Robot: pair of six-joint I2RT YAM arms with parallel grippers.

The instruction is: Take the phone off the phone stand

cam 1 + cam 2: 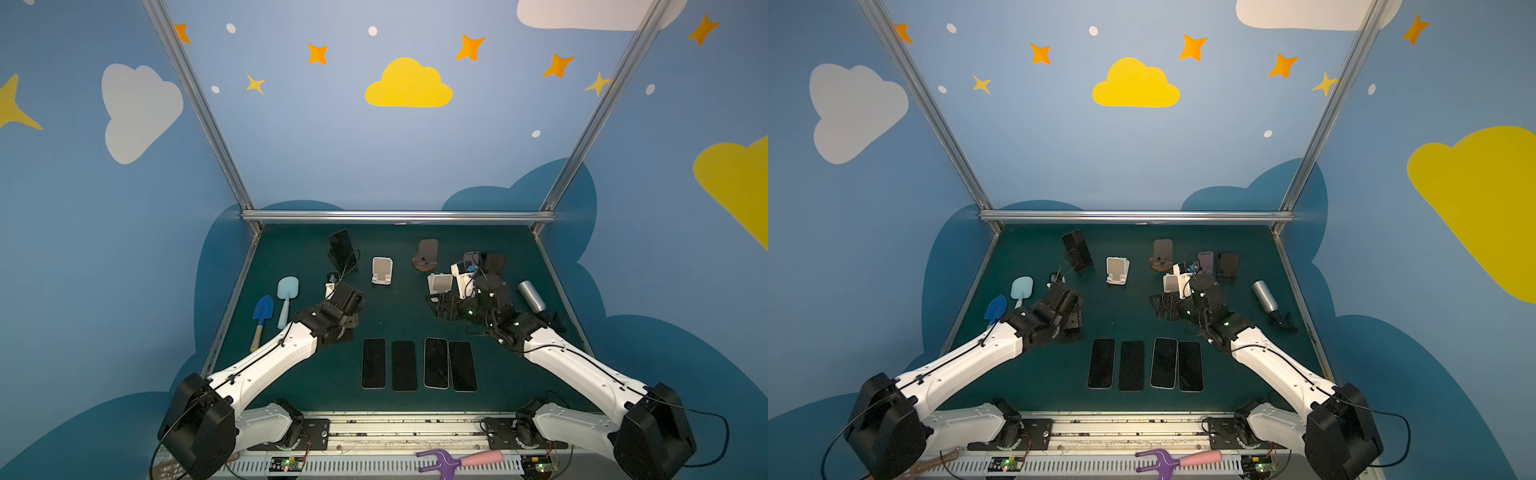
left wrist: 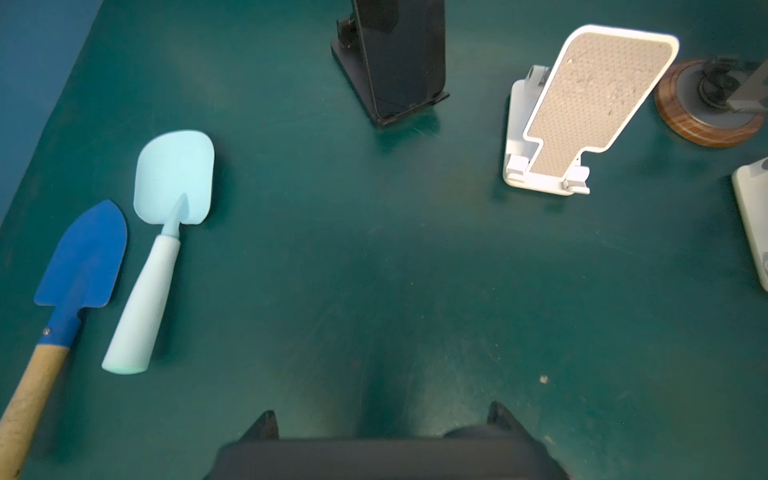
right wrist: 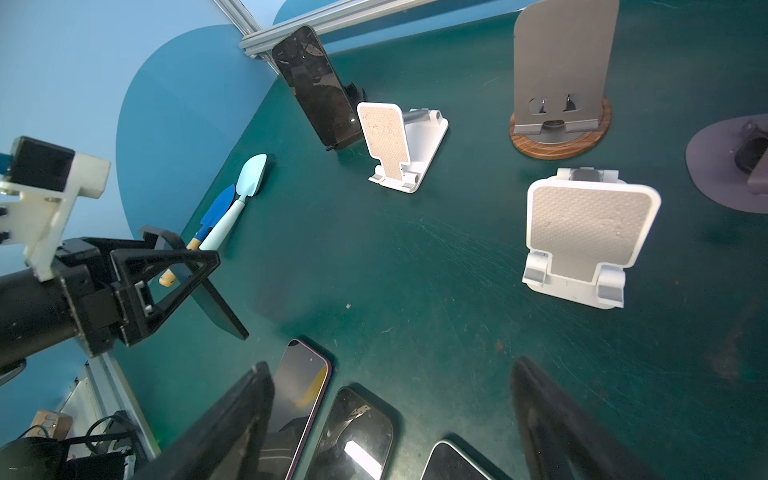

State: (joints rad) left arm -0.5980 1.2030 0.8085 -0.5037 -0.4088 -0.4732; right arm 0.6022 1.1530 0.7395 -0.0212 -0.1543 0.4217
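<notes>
We see phone (image 1: 341, 248) leaning on black phone stand (image 2: 351, 70), back left of green table (image 1: 395, 320). Left gripper (image 3: 195, 286) open, nothing in it, in front of stand, clear of phone. Right gripper (image 3: 390, 374) wide open, empty, over table just behind row of four flat phones (image 1: 374, 363). We note empty white stand (image 1: 381, 270) right of phone, two trowels (image 1: 286, 291) left of left arm.
</notes>
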